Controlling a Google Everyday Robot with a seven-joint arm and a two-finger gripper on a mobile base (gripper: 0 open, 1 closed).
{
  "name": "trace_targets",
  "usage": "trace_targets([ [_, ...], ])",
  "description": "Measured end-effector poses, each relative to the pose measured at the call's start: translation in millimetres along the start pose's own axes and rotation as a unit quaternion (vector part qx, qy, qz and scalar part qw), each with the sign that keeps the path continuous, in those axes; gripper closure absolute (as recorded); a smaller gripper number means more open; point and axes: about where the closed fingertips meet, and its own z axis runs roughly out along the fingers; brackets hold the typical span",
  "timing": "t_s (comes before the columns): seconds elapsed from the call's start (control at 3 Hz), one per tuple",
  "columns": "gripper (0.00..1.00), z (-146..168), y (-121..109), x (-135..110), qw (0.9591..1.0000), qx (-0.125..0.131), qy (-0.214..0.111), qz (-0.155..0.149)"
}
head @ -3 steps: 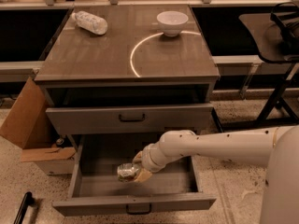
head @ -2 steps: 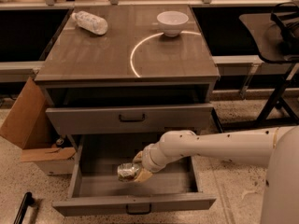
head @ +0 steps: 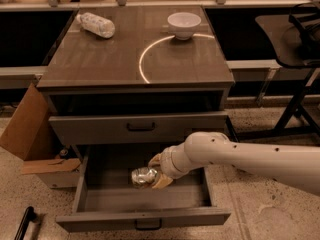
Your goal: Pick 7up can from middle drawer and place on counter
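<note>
Low in the middle of the frame, the 7up can point(head: 143, 176) lies on its side inside the open middle drawer point(head: 112, 196). The gripper point(head: 155, 173) is down in there too, with its two fingers closed on the can's right end. The reaching and grabbing look done, I think, but the can is not yet out; it has to go up onto the counter point(head: 100, 59), where a white bowl point(head: 184, 24) and a plastic bottle point(head: 97, 24) sit.
</note>
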Motion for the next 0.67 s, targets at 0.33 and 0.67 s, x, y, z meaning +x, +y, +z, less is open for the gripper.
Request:
trace_targets([
  [0.33,1.0,-43.9,-7.3,-5.8,0.9994,0.02,0.0,-0.03],
  [0.67,1.0,-44.0,-7.3,-5.8,0.9994,0.02,0.0,-0.03],
])
